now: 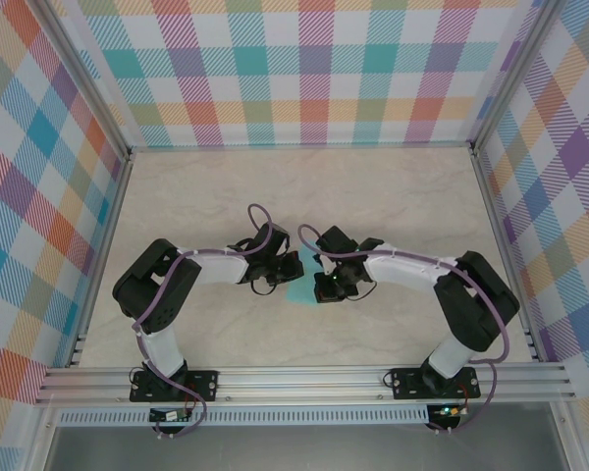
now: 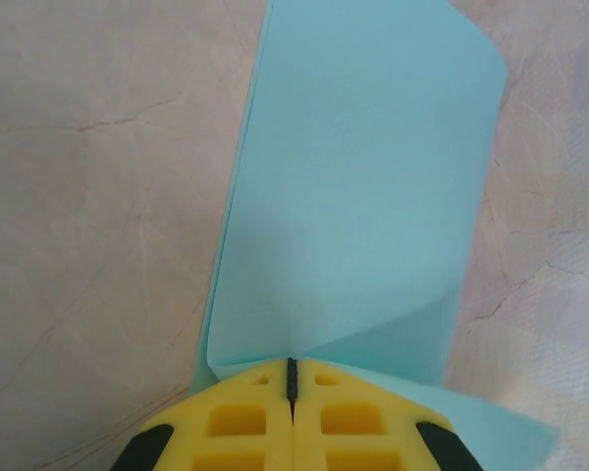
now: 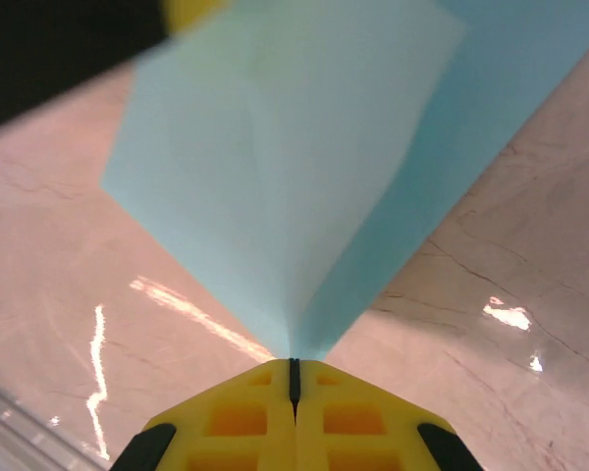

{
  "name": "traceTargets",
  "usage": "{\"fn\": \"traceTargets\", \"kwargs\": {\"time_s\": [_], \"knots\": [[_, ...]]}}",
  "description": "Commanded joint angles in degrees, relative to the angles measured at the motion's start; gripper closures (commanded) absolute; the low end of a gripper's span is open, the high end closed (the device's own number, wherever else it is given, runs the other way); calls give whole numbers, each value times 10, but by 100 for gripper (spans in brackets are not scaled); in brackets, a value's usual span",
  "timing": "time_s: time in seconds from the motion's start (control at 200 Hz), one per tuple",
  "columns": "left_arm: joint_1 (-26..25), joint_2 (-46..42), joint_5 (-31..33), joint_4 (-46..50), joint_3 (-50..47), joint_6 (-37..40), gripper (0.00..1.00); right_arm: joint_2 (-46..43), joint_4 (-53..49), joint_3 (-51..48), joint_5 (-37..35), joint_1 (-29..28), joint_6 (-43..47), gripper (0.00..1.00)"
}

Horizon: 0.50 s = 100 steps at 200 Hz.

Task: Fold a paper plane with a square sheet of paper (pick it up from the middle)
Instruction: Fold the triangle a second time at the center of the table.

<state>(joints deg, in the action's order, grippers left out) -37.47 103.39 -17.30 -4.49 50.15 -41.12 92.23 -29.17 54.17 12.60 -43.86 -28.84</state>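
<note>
Between left pincer (image 2: 292, 373) and right pincer (image 3: 294, 373), paper's (image 2: 363, 196) pinched.

Open table (image 1: 373, 186) around the held paper (image 1: 298, 290); walls (image 1: 39, 196) bound three sides.

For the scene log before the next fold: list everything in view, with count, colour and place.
paper sheet: one, turquoise, curled, pinched between both grippers at mid-table
table: one, beige marbled, beneath everything
wall panels: three, multicolour plaid, left, back and right
frame rails: several, silver, near edge and corners
left arm: one, black and white, purple cable, near left
right arm: one, same colours, near right
left gripper: one, yellow, shut on the paper sheet
right gripper: one, yellow, shut on the paper sheet
</note>
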Motion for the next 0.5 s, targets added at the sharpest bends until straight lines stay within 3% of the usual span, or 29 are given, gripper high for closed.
{"fn": "traceTargets", "kwargs": {"time_s": [0.0, 0.495], "knots": [[-1, 33, 49, 97, -20, 0, 100, -10, 28, 19, 5, 3, -16, 100], [-1, 29, 39, 89, -19, -2, 100, 68, 44, 12, 5, 3, -26, 100]]}}
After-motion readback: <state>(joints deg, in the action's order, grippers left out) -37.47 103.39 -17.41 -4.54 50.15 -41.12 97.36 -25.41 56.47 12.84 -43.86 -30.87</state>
